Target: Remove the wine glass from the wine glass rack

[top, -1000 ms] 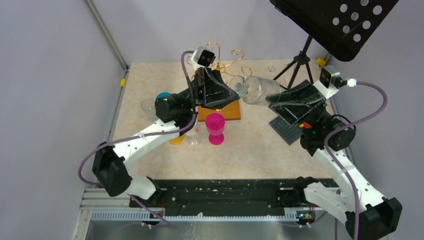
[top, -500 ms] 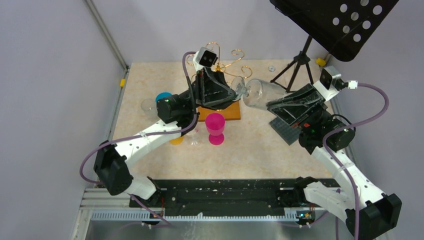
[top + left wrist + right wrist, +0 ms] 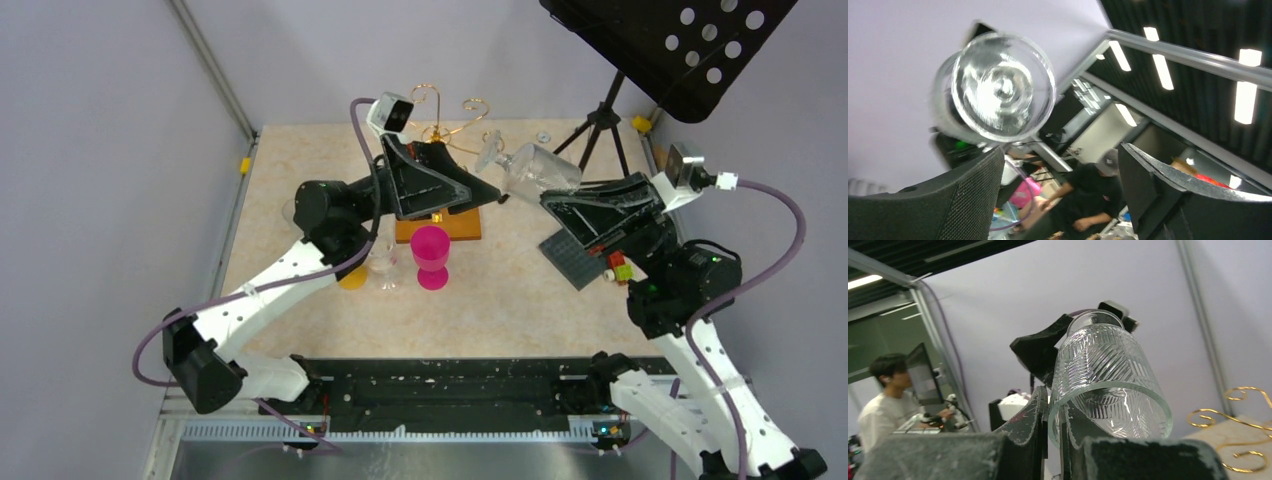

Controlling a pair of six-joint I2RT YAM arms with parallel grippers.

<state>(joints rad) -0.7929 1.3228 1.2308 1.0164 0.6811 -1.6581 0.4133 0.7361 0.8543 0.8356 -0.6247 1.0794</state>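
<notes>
The wine glass (image 3: 535, 170) hangs in the air just right of the wine glass rack (image 3: 440, 112), seemingly clear of its wire. Its long axis is tilted, foot up toward the rack and rim toward the right gripper (image 3: 553, 197), which pinches the bowl. The left gripper (image 3: 1060, 152) is spread wide below the foot. A pink cup (image 3: 431, 252) stands upright near the rack's base; I cannot tell what it holds.

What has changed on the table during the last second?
The right gripper, jaws shut on the wine glass, drew it to the right and tilted its foot higher. The left gripper opened and let go of the foot. The wine glass rack, pink cup and music stand stayed put.
</notes>
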